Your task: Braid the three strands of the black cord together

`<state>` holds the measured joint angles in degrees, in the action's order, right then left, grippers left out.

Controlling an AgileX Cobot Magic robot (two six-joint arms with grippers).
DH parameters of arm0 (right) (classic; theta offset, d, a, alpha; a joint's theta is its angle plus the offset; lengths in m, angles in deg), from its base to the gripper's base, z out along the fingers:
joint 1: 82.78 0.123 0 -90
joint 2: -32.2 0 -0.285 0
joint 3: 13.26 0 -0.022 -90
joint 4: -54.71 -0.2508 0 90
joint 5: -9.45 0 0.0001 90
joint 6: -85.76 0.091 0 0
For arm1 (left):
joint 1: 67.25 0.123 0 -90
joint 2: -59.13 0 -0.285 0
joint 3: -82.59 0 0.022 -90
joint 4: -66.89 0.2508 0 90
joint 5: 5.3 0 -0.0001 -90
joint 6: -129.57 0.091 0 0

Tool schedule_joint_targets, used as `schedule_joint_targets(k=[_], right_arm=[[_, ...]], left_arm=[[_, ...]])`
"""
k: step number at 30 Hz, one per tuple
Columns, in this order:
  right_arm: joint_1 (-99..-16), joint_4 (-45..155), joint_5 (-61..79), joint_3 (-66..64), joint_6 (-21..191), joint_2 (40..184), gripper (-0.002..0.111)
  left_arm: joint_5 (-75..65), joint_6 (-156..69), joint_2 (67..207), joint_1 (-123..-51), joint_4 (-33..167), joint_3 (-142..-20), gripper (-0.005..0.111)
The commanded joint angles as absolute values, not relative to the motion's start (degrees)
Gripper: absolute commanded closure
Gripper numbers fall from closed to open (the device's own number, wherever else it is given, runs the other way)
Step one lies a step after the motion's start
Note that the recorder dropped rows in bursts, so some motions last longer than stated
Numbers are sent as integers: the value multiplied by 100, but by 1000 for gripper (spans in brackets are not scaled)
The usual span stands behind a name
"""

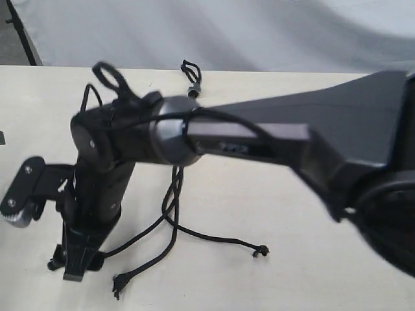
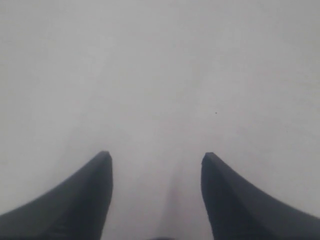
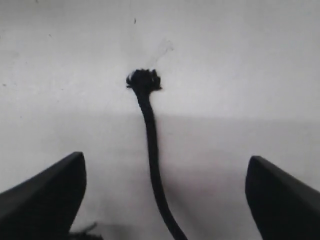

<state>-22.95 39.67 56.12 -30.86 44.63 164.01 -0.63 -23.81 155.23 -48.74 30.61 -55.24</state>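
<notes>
**Item: black cord** (image 1: 174,194), thin matte rope, lying on the table (image 1: 311,259).
- Head: a short loop (image 1: 190,67) and a small grey band (image 1: 192,89) lie close to the table's far edge. Just below the band the cord passes out of sight behind the right arm (image 1: 259,133).
- Body: the three strands (image 1: 170,214) come out together below the arm, cross one another loosely, then fan apart.
- Ends: one strand runs right to a knotted tip (image 1: 261,251) with bare table all round it. One runs toward the near edge to a frayed tip (image 1: 119,283). The third curves left and goes under the right gripper (image 1: 76,269).

**Item: right gripper** (image 3: 165,159), dark, wedge-shaped fingers (image 3: 50,197).
- It reaches across to the left side of the table and points down.
- The jaws stand wide apart and grip nothing.
- One strand (image 3: 150,135) lies on the tabletop between the fingers, clear of both, and ends in a tufted, frayed tip (image 3: 144,80) beyond the fingertips.

**Item: left gripper** (image 2: 156,156), the same dark tapered fingers (image 2: 85,200).
- The jaws are parted with nothing between them.
- It sits over a plain, blurred stretch of tabletop (image 2: 160,75). No cord shows in its view.

**Item: table**, smooth and pale cream, with a few small specks.
- There is broad open surface to the right of the strands and along the near side.
- A pale grey backdrop (image 1: 259,32) rises behind the far edge.
</notes>
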Motion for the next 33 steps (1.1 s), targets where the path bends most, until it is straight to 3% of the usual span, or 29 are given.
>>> schedule_joint_targets(k=[1,4,8,17,25,33], right_arm=[[-2573,4734,6118,-3045,5076,15158,41],[-2811,5471,6106,-2607,5836,14276,65],[-3308,5887,5595,-1507,6960,12914,107],[-4499,5913,1964,2003,7905,10240,108],[-4624,5913,-560,4125,7905,9000,108],[-4624,5913,-950,4712,7896,8634,108]], left_arm=[[259,-2339,15392,-4959,3033,-5639,77],[270,-2111,15211,-5334,3033,-5641,106],[390,-1764,14914,-6229,3033,-5641,107],[378,-1569,13958,-7814,3044,-5541,107],[353,-1325,13044,-7880,3044,-5386,107],[-453,-1308,11869,-7880,3044,-4521,107]])
